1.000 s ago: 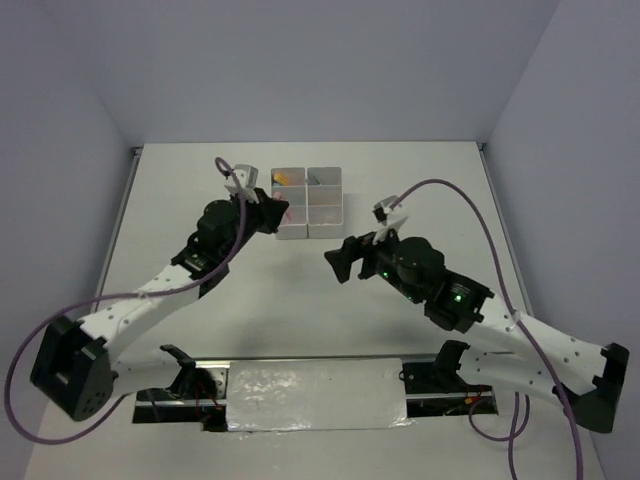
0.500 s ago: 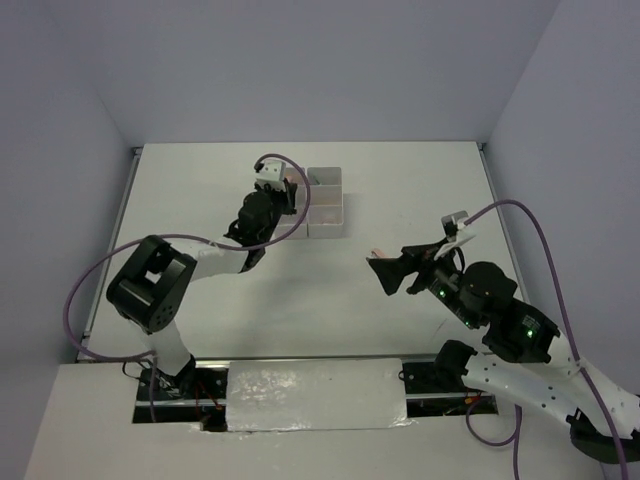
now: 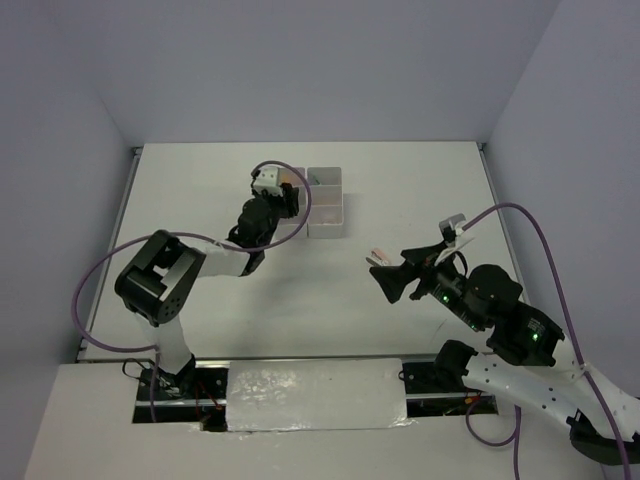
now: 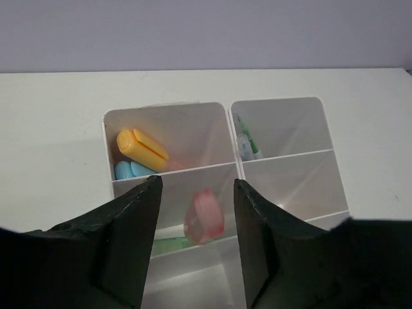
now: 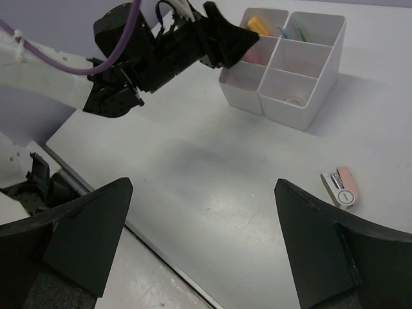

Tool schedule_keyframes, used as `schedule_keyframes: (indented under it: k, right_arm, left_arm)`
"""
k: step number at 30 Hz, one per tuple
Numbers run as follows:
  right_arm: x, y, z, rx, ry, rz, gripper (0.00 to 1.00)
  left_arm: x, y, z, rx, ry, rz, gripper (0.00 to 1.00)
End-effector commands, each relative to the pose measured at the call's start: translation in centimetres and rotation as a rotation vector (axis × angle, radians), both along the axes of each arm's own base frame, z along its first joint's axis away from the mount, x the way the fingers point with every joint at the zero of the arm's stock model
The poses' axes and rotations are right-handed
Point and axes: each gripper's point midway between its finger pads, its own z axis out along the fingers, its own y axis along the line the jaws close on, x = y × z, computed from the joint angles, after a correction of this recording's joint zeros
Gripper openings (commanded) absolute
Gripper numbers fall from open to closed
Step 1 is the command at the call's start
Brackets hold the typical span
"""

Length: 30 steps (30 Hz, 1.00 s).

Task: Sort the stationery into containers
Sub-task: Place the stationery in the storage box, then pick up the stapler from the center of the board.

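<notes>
The containers (image 4: 290, 122) lie under my left gripper (image 4: 197, 182), whose jaws stand apart over the left column. A blurred pink marker (image 4: 205, 216) hangs free between the jaws, touching neither, above the middle left compartment, where something green (image 4: 168, 245) lies. The far left compartment holds an orange marker (image 4: 143, 147) and a blue one (image 4: 129, 170). Thin green pens (image 4: 244, 138) lean in the far right one. My right gripper (image 5: 203, 185) is open wide and empty above bare table. A small pink-and-white clip (image 5: 341, 188) lies on the table to its left.
In the top view the left gripper (image 3: 288, 203) covers the left column of the containers (image 3: 328, 205). The right gripper (image 3: 382, 272) hovers near the clip (image 3: 378, 251). The left arm's elbow (image 3: 160, 280) is folded up at the near left. White walls enclose the table.
My left jaws have opened and let go of the pink marker over the containers. The left arm folded back; the right gripper drew back to the right, uncovering the clip.
</notes>
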Motion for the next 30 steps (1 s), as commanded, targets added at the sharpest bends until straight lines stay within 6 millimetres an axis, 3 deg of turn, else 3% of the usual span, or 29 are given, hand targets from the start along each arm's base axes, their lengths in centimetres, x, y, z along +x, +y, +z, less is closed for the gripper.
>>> schedule_keyframes:
  k: [1,4,8,12,16,17,18,19,21,22,23,24,26,27,28,29,30]
  right_arm:
    - [-1.1,1.0,2.7,0.002,-0.098,0.116,1.0]
    - [-1.2,2.1,2.9,-0.032,-0.088,0.173,1.0]
    - [-0.2,3.1,1.9,-0.081,-0.027,0.185,1.0]
    - [1.3,4.0,0.6,-0.12,0.033,0.204,1.0]
    - [4.1,4.4,-2.0,-0.207,0.117,0.173,1.0]
    - [5.1,4.0,-2.2,-0.242,0.113,0.138,1.0]
    - [5.9,3.3,-3.1,-0.284,0.139,0.092,1.0]
    - [7.1,3.2,-4.5,-0.336,0.173,0.067,1.0]
    - [9.1,2.2,-5.5,-0.398,0.186,0.041,1.0]
    - [10.4,1.9,-6.8,-0.43,0.23,0.025,1.0]
    - [11.3,1.4,-7.7,-0.443,0.272,0.007,1.0]
    - [12.8,0.1,-10.1,-0.483,0.355,-0.041,0.99]
    - [14.6,-1.6,-12.5,-0.531,0.427,-0.12,0.99]
    - [15.3,-2.3,-15.3,-0.581,0.515,-0.136,0.99]
    - [16.0,-3.1,-16.2,-0.598,0.547,-0.163,0.99]
    - [16.4,-3.5,-17.5,-0.627,0.581,-0.175,0.99]
    - [16.9,-3.9,-19.6,-0.664,0.637,-0.178,0.98]
  left_arm:
    - [-0.3,0.2,2.5,-0.073,-0.078,-0.005,0.78]
    - [-0.9,0.3,3.1,-0.088,-0.081,-0.008,0.9]
    - [-1.6,0.8,4.9,-0.11,-0.085,-0.005,0.95]
    - [-3.5,2.0,9.2,-0.162,-0.113,0.004,0.99]
    - [-4.7,3.9,11.1,-0.144,0.031,0.087,0.99]
    - [-4.7,4.2,13.0,-0.156,0.046,0.105,0.99]
    - [-5.9,4.9,11.1,-0.127,0.174,0.132,0.99]
    - [-6.5,5.2,10.6,-0.116,0.229,0.142,0.99]
    - [-8.3,5.3,11.1,-0.13,0.313,0.123,0.99]
    - [-9.9,5.6,9.5,-0.094,0.395,0.111,0.99]
    - [-11.5,5.5,9.7,-0.121,0.415,0.072,0.99]
    - [-12.7,5.9,9.4,-0.127,0.433,0.064,0.99]
    - [-15.2,6.6,7.5,-0.125,0.477,0.046,0.99]
    - [-16.6,7.4,9.1,-0.151,0.431,0.035,0.99]
    - [-17.7,8.0,8.2,-0.137,0.453,0.038,0.99]
    - [-19.1,8.6,9.8,-0.156,0.412,0.019,0.99]
    - [-19.8,8.8,10.1,-0.155,0.405,0.004,0.99]
